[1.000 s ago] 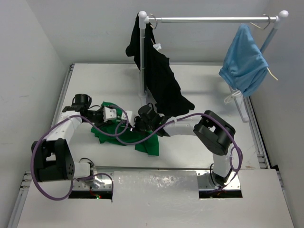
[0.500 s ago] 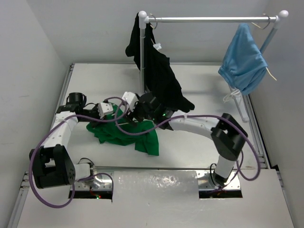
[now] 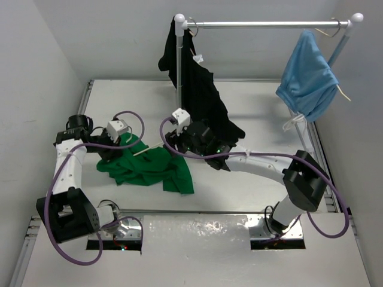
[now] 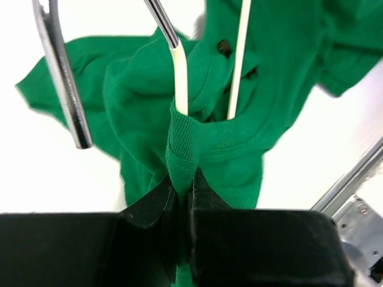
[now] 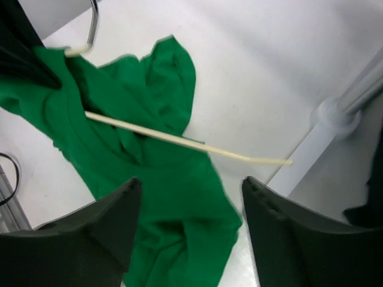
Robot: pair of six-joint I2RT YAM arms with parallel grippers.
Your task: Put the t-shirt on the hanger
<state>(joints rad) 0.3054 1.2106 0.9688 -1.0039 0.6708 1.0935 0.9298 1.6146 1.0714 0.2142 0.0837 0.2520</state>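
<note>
The left gripper [image 4: 182, 184] has its fingers pressed together on the ribbed collar of the t-shirt [image 3: 149, 168], pinching a fold of it. The right gripper [image 5: 189, 190] hangs above the cloth with its fingers spread wide and nothing between them. The t-shirt lies crumpled on the bench [image 3: 263, 107], in its left half and nearer the near edge than the far one, with the left gripper at its left end and the right gripper over its right end.

The neck of the hanger's hook and one thin arm run down into the collar opening just beyond the left fingertips. One arm crosses the cloth in front of the right gripper, its tip sticking out past the shirt over bare bench, apart from that gripper's fingers.

There is one green t-shirt and one hanger at it. Along the far edge stands one rail [image 3: 263, 25] carrying two garments: a black garment [image 3: 200, 95] at its left end and a light-blue garment [image 3: 308, 78] at its right end.
</note>
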